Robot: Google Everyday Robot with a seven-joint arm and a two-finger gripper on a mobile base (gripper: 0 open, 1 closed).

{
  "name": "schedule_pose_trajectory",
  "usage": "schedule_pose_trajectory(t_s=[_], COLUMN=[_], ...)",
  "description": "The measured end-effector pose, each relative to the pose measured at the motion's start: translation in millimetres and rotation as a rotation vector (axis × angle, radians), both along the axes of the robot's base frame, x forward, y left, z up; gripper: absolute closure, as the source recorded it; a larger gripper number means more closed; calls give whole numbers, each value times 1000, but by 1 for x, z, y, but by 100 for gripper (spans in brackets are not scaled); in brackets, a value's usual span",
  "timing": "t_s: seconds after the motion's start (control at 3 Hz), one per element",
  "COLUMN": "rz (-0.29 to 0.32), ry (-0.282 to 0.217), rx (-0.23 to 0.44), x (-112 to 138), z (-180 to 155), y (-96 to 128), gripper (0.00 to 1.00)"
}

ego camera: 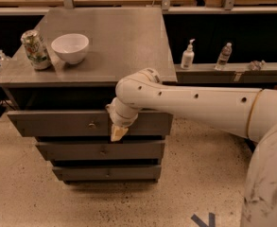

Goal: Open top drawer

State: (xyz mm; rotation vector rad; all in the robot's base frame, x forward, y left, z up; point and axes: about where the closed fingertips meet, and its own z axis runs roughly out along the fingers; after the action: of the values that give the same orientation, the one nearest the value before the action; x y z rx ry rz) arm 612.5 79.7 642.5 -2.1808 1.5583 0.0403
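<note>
A: Status on top drawer [48, 123]?
B: Sits directly under the desk [128, 56] slab, widest of three fronts. Can't say how far out. Seeing can [35, 49] and bowl [70, 48] up-left of the knob [91, 125], so back off smooth, no jerks.
A: Claw [118, 132]?
B: Parked just right of the knob, slightly lower. Touching the front or just off it, can't tell. Not on the knob. Open or closed: can't tell either.
A: Fix?
B: Probably make sure the claw's wide open and back off, the drawer's already out.
</note>
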Motion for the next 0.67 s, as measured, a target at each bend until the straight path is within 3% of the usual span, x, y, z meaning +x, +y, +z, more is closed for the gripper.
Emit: schedule_pose_trajectory(t_s=[0.33,0.67], rz=[0,0], ry=[0,0], rx=[0,0], x=[0,0], z=[2,2], y=[0,0], gripper=[33,33])
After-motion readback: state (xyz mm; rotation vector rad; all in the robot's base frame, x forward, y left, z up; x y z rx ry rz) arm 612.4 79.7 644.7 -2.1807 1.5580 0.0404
